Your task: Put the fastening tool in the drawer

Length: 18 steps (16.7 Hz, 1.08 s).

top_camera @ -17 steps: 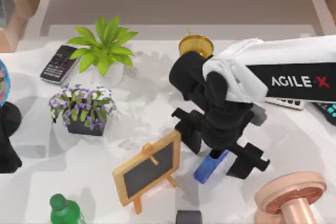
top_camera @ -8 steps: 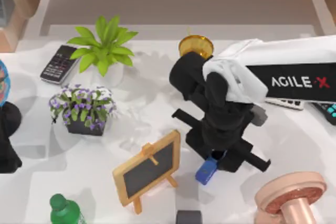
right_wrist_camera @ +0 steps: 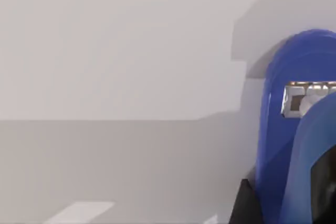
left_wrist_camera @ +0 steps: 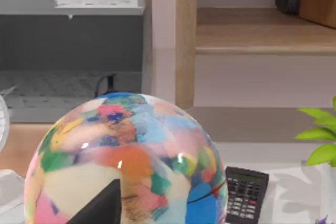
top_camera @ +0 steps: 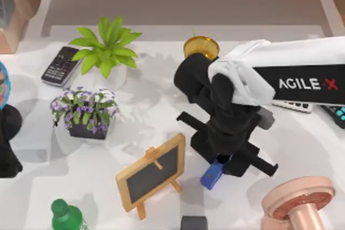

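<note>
So the right pincer [top_camera: 222,164] was down low on the bench [top_camera: 156,106], a bit right of centre in the top view, and its fingers looked clamped on the stapler [top_camera: 211,174]. Only the stapler's blue end stuck out from under the black wrist, poking toward the bottom-left of the top view, so its long axis ran diagonally, bottom-left to upper-right, with the upper-right part hidden under the arm. In the right wrist view the blue stapler [right_wrist_camera: 286,129] was right up against the camera, with a bit of metal showing in a slot near its rounded end and white bench surface beside it. Just left of the stapler stood a little wooden-framed chalkboard easel [top_camera: 152,173], near it but not touching as far as I could tell. Further left were a purple flower pot [top_camera: 86,112], a green leafy plant [top_camera: 108,44] and a dark calculator [top_camera: 60,65]. The left arm sat parked at the far left edge, and I couldn't tell how its pincer stood; its wrist view looked at a multicoloured globe [left_wrist_camera: 126,161] with the calculator [left_wrist_camera: 245,192] beside it.
</note>
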Each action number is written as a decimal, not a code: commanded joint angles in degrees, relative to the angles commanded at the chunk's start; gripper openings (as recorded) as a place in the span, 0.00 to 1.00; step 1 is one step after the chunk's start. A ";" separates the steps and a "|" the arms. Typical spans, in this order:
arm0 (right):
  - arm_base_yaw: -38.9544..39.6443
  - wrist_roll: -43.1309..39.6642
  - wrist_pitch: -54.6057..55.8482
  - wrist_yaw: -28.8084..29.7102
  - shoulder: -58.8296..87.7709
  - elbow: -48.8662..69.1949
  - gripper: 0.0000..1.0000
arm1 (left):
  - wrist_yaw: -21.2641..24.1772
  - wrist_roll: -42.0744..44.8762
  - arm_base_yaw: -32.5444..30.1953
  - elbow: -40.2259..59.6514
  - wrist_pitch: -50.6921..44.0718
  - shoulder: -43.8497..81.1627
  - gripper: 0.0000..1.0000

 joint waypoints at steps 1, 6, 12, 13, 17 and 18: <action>0.00 0.00 -0.72 0.00 -0.33 0.40 0.00 | 0.00 0.00 0.00 0.00 0.00 0.00 1.00; -0.03 -0.07 -5.71 -0.02 -2.57 3.14 0.00 | 0.00 0.00 0.00 0.00 0.00 0.00 1.00; -0.91 -1.62 -6.92 -0.16 -3.36 3.83 0.00 | 0.00 0.00 0.00 0.00 0.00 0.00 1.00; -1.87 -3.23 -8.08 -0.27 -4.23 4.64 0.00 | 0.00 0.00 0.00 0.00 0.00 0.00 1.00; -9.18 -13.85 -14.33 -0.75 -8.37 10.66 0.00 | 0.00 0.00 0.00 0.00 0.00 0.00 1.00; -11.81 -17.40 -16.00 -0.85 -9.24 12.86 0.00 | 0.00 0.00 0.00 0.00 0.00 0.00 1.00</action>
